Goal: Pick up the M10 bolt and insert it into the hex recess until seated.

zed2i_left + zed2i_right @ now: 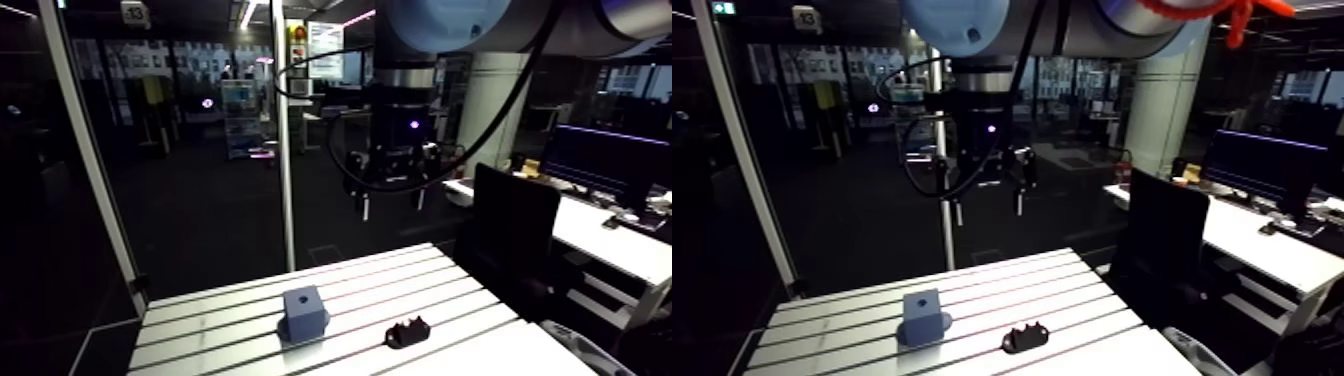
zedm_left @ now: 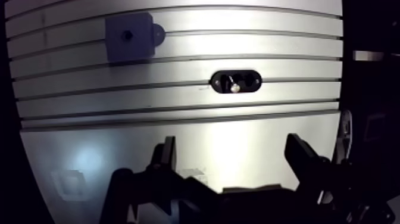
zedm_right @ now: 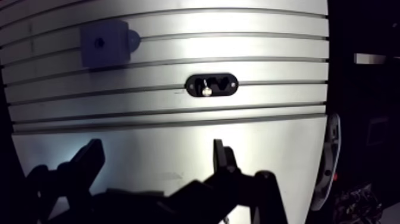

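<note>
A small shiny bolt (image 2: 236, 87) rests in a black oval holder (image 2: 236, 81) on the slotted table, ahead of my gripper (image 2: 232, 155) in the wrist view. Farther ahead and to the side sits a blue-grey block (image 2: 127, 36) with a dark recess (image 2: 127, 35) in its top face. The gripper is open, its two dark fingers spread wide with nothing between them. In the arm view it hangs high above the table (image 1: 390, 200), well clear of the block (image 1: 303, 312) and the holder (image 1: 407, 331).
The aluminium table (image 2: 286, 42) carries long parallel slots. Its smooth unslotted strip lies under the gripper. The table's edges fall off into dark space on both sides. A dark chair (image 1: 512, 240) stands off the table's right side in the arm view.
</note>
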You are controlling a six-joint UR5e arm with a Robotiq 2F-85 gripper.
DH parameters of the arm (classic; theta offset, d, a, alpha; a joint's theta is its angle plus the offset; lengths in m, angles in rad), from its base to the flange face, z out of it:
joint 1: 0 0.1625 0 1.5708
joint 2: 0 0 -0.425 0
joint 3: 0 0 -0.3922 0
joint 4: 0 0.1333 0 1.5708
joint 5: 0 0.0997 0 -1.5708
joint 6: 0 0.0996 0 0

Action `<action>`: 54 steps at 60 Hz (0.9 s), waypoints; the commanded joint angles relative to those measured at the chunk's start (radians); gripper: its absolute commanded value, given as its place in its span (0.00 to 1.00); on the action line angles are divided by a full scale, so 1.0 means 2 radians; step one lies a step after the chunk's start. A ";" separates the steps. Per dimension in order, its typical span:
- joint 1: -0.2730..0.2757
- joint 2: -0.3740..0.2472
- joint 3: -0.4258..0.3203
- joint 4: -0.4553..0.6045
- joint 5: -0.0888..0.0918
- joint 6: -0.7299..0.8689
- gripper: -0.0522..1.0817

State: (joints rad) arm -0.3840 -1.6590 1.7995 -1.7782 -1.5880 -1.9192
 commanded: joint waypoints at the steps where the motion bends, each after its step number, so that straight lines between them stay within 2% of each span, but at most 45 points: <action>1: -0.047 0.015 0.024 -0.023 0.033 -0.047 0.05; 6: -0.062 0.021 0.036 -0.034 0.040 -0.065 0.05; 24: -0.066 0.045 0.060 -0.075 0.038 -0.099 0.05; 34: -0.067 0.062 0.088 -0.126 0.038 -0.102 0.05; 39: -0.067 0.064 0.099 -0.154 0.037 -0.101 0.06; 54: -0.067 0.066 0.123 -0.194 0.037 -0.092 0.11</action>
State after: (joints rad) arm -0.5180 -1.5338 2.0067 -2.0948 -1.5146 -2.1152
